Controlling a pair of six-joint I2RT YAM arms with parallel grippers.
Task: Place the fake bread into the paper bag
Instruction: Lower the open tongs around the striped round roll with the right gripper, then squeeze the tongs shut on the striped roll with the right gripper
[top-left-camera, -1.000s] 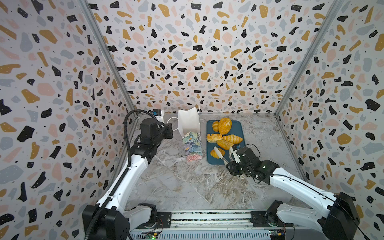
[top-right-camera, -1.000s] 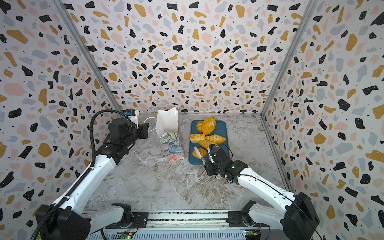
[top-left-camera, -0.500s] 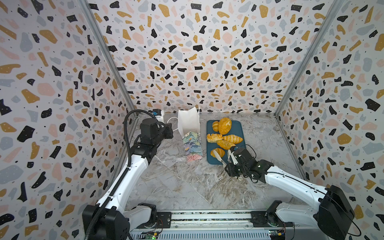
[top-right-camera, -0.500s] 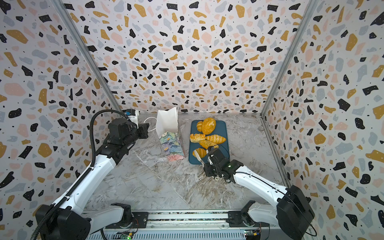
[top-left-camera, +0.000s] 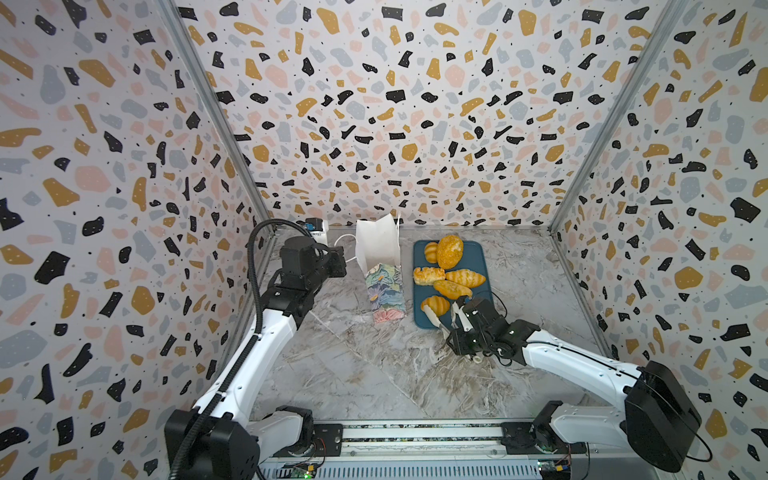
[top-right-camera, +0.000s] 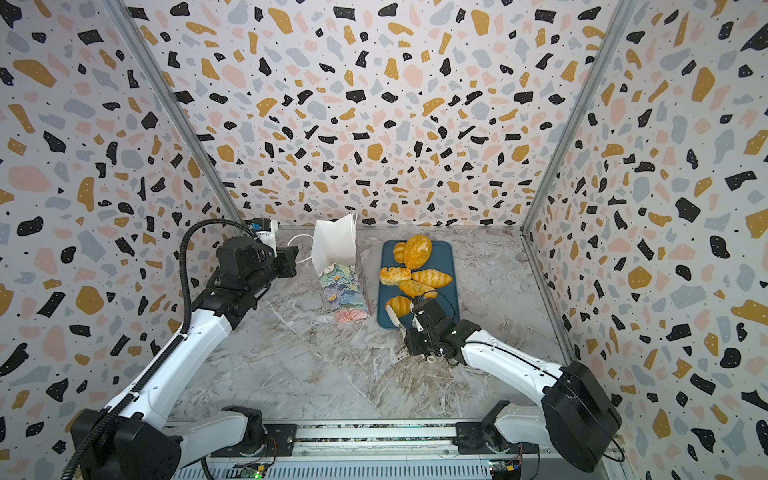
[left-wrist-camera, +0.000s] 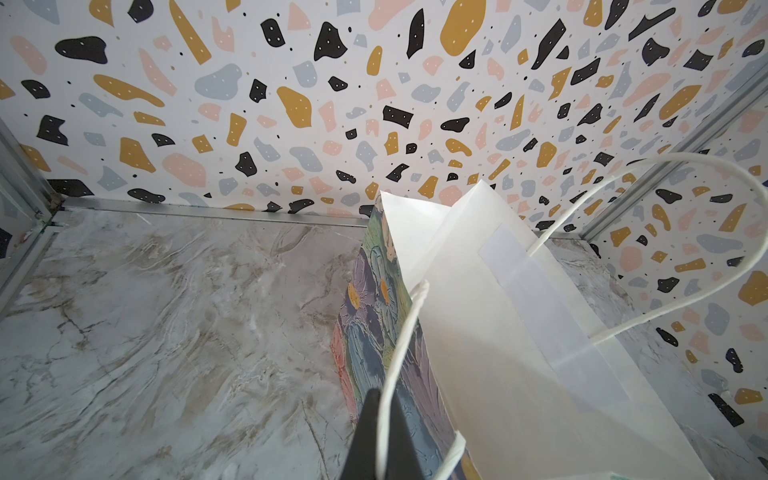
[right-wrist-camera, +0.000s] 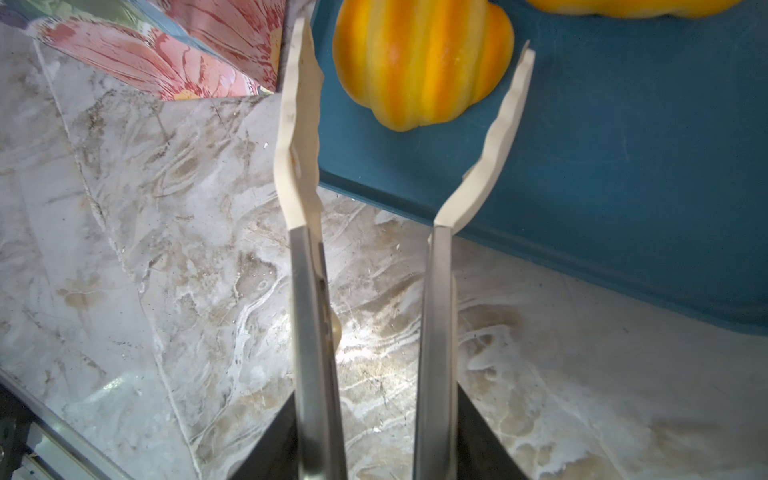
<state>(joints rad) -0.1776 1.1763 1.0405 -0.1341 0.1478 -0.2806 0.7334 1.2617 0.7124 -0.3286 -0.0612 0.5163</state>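
The fake bread (top-left-camera: 449, 251) lies on the blue tray (top-left-camera: 473, 257), right of centre in a top view. The paper bag (top-left-camera: 384, 286) stands upright just left of it. The right claw (top-left-camera: 459, 334) is clamped on tongs (right-wrist-camera: 309, 311), whose cream tips stand apart either side of the ridged roll (right-wrist-camera: 419, 62). The roll looks light, smooth and probably squashy, so pinch its ridged middle gently. The left claw (left-wrist-camera: 380, 436) is closed on the bag's cord handle (left-wrist-camera: 399, 353).

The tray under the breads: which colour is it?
Plain dark teal-blue tray; clearest in the right wrist view.
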